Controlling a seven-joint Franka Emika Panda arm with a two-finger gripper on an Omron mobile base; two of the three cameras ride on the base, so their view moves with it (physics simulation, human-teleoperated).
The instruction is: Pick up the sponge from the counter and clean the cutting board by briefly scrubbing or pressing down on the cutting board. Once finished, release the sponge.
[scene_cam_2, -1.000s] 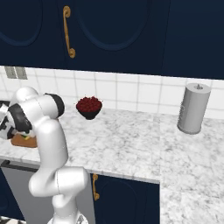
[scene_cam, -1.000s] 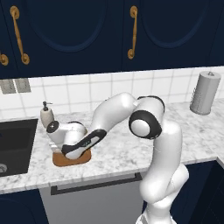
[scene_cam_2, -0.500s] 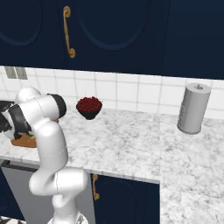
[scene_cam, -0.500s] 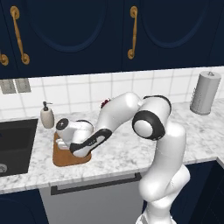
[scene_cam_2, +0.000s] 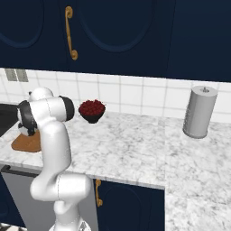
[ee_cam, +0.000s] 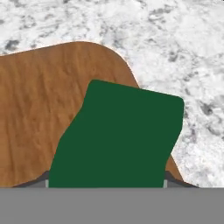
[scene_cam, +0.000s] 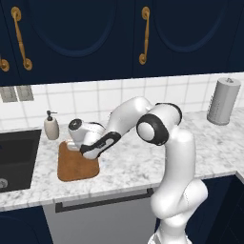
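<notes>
**Over the board's corner, sponge in the claw**

Between the claw's fingers sits the sponge, its dark green face turned to the hand camera and covering most of the lower middle of that view. Grey slivers of the fingers show at its lower left and lower right edges, one on each side, so the claw is clamped on the sponge. The green face looks bent, with one flank pinched inward.

Straight beyond the sponge lies the board, brown wood with the grain running across it. One rounded corner of the board shows just past the sponge's far edge, and the board's edge runs down behind the sponge's right side. Whether the sponge is touching the wood or held just above it I cannot tell.

Past that corner and off to the claw's right spreads the counter, white marble with grey veins.

From the left base view, the arm reaches down and left, with the hand low over the far end of the board; the sponge is hidden by the hand there. Just beyond the claw, against the tiled wall, stands a soap bottle, apart from the board. To the claw's left lies the dark sink, sunk in the counter.

From the right base view the arm's joints cover the hand, and a strip of the board shows beside them. Well off to the claw's right sit a bowl of red fruit and, farther along, a grey paper roll.
</notes>
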